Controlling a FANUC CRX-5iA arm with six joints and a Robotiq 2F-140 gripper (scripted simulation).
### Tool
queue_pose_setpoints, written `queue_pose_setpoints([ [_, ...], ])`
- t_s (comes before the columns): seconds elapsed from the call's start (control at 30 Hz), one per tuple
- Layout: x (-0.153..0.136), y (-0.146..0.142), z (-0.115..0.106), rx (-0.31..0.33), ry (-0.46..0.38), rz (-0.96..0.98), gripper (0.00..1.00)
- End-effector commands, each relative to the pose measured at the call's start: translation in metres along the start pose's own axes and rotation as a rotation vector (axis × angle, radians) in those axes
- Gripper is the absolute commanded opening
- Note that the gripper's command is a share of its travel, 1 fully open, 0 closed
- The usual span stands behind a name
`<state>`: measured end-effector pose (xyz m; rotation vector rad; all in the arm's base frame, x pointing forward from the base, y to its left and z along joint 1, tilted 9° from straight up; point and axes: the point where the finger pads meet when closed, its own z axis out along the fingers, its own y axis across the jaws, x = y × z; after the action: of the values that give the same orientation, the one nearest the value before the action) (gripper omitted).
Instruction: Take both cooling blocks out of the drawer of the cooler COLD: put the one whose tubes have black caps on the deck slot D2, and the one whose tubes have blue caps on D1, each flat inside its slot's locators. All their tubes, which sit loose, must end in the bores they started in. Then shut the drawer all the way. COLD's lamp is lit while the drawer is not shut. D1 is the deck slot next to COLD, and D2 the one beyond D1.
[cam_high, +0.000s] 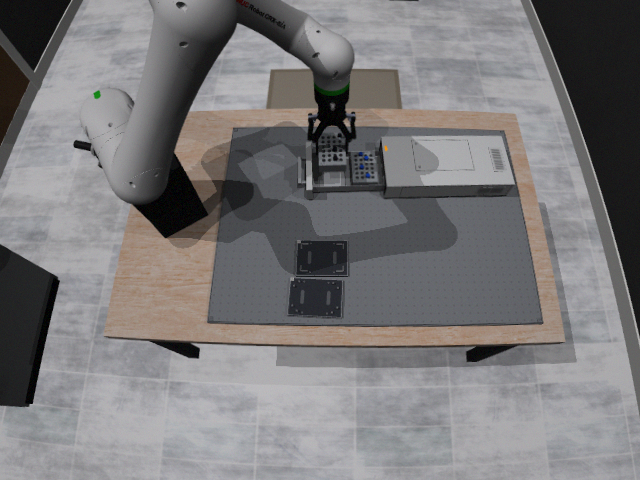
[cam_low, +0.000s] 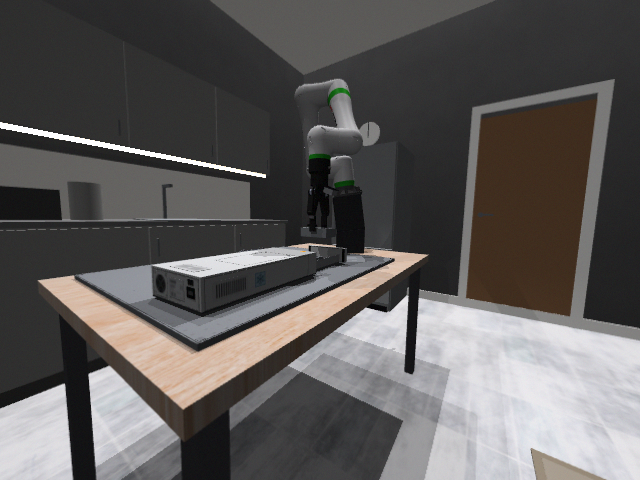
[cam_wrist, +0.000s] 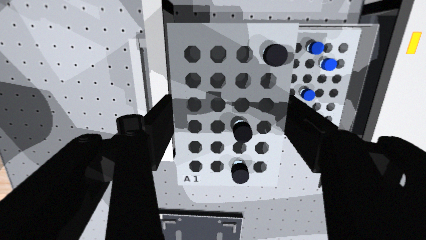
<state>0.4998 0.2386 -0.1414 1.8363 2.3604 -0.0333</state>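
My gripper (cam_high: 330, 138) (cam_low: 318, 226) (cam_wrist: 228, 110) is shut on the grey cooling block (cam_high: 331, 153) (cam_wrist: 220, 85) (cam_low: 315, 232) marked A1, one finger on each long side. The block holds three black-capped tubes (cam_wrist: 242, 131) and hangs level a little above the open drawer (cam_high: 309, 181) (cam_low: 330, 253) of the cooler COLD (cam_high: 449, 165) (cam_low: 232, 279). The second block (cam_high: 364, 167) (cam_wrist: 331, 80), with three blue-capped tubes, sits in the drawer next to COLD. COLD's orange lamp (cam_high: 385, 147) (cam_wrist: 413, 42) is lit. The dark slots D1 (cam_high: 321, 257) and D2 (cam_high: 315, 298) lie on the grey deck (cam_high: 439, 268), both bare.
The arm's black base (cam_high: 175, 201) stands at the table's left, beside the deck. The drawer's front wall juts out left of the held block. The wooden table's edge (cam_high: 330, 335) runs just beyond D2.
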Motion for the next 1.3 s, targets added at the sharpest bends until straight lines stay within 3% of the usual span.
queue_pose_setpoints([
  [0.0,0.000,0.001,-0.001,-0.002,0.001,0.000,0.10],
  [1.27,-0.087,-0.012,-0.001,-0.002,0.001,0.880,0.10],
])
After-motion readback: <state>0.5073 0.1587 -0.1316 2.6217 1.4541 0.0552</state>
